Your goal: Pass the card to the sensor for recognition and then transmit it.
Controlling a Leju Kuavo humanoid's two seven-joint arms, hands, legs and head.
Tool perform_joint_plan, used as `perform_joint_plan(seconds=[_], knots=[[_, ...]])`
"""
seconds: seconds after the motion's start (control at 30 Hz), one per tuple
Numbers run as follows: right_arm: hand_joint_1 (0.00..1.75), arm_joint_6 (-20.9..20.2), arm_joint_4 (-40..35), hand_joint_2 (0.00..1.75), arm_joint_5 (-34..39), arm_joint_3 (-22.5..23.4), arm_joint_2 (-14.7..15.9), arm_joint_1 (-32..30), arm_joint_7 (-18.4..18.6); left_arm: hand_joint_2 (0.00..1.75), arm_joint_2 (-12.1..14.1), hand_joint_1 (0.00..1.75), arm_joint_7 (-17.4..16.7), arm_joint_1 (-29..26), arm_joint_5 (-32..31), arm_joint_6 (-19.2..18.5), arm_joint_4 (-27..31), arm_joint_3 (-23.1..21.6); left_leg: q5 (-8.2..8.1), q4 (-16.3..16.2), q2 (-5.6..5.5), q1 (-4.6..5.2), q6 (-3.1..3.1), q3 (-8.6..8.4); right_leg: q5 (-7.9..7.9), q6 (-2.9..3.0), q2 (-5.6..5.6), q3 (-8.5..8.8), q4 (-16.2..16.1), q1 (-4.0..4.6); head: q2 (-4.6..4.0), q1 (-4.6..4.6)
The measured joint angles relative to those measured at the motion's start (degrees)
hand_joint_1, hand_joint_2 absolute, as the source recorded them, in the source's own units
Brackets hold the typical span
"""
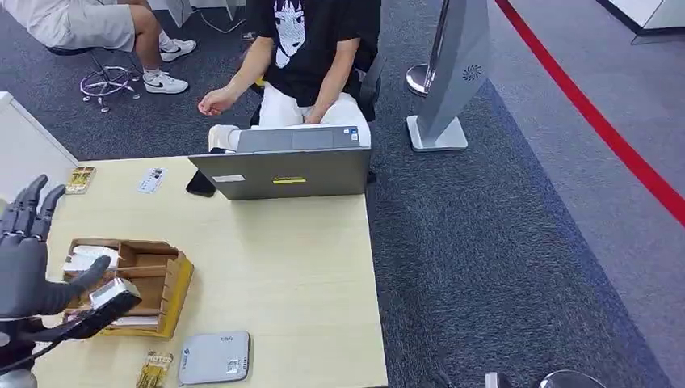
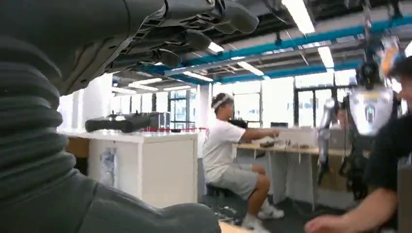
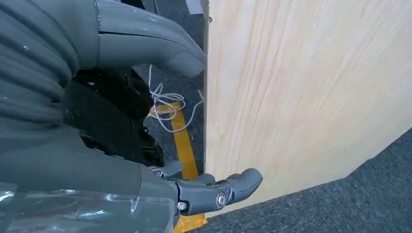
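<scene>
Left hand (image 1: 28, 259) raised, cards (image 1: 87, 259) beside

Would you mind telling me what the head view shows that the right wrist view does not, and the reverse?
Head view alone: the raised left hand over a wooden box, the grey sensor pad, a laptop, a seated person. Right wrist view alone: the right hand, a white cable and yellow floor tape. Both: the light wooden table and dark carpet.
</scene>
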State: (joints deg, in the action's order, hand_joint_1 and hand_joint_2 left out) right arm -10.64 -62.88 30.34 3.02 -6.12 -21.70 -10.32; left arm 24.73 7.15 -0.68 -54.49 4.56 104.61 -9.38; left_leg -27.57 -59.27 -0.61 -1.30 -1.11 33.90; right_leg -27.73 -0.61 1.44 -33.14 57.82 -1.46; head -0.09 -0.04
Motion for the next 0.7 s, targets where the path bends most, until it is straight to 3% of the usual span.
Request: perform_joint_plan(seconds=[0.1, 0.27, 0.33, 0.47, 0.7], knots=[[0.0, -0.8, -0.4, 1.75, -0.9, 1.3, -0.2, -0.1, 0.1, 1.75, 4.5, 0.0, -0.3, -6.1, -3.4, 0.6, 2.3, 0.0, -0.05, 0.0, 0.15, 0.0, -0.02, -0.06, -0.04, 0.07, 0.1, -0.01, 0.0, 0.0, 0.0, -0.11], [0.0, -1.9, -2.4, 1.75, -2.5, 4.6, -1.7, -1.3, 1.8, 1.75, 6.8, 0.0, -2.1, -18.6, -5.1, 13.0, 7.8, 1.9, -0.15, 0.0, 0.11, 0.01, 0.05, -0.06, -0.22, -0.03, 0.04, 0.02, 0.0, -0.01, 0.0, -0.09], [0.0, -2.7, -3.5, 1.75, -3.7, 6.3, -2.7, -1.8, 2.7, 1.75, 6.9, 0.0, -3.1, -22.3, -5.0, 15.6, 9.1, 3.7, -0.2, 0.0, 0.08, 0.01, 0.06, -0.05, -0.26, -0.01, -0.02, 0.03, 0.0, -0.01, 0.0, -0.04], [0.0, -4.7, -5.0, 1.75, -6.1, 9.8, -4.6, -2.2, 3.8, 1.75, 6.9, 0.0, -3.3, -26.4, -3.8, 16.0, 9.9, 6.8, -0.22, 0.0, 0.01, 0.01, 0.04, -0.06, -0.29, 0.0, -0.08, 0.06, 0.0, -0.01, 0.0, -0.04], [0.0, -7.8, -6.4, 1.75, -9.4, 15.6, -7.8, -2.1, 5.4, 1.75, 6.0, 0.0, -2.0, -27.7, -3.9, 15.7, 9.9, 8.4, -0.21, 0.0, -0.06, 0.0, 0.04, -0.17, -0.28, 0.0, -0.14, 0.22, 0.0, 0.0, 0.0, -0.07]])
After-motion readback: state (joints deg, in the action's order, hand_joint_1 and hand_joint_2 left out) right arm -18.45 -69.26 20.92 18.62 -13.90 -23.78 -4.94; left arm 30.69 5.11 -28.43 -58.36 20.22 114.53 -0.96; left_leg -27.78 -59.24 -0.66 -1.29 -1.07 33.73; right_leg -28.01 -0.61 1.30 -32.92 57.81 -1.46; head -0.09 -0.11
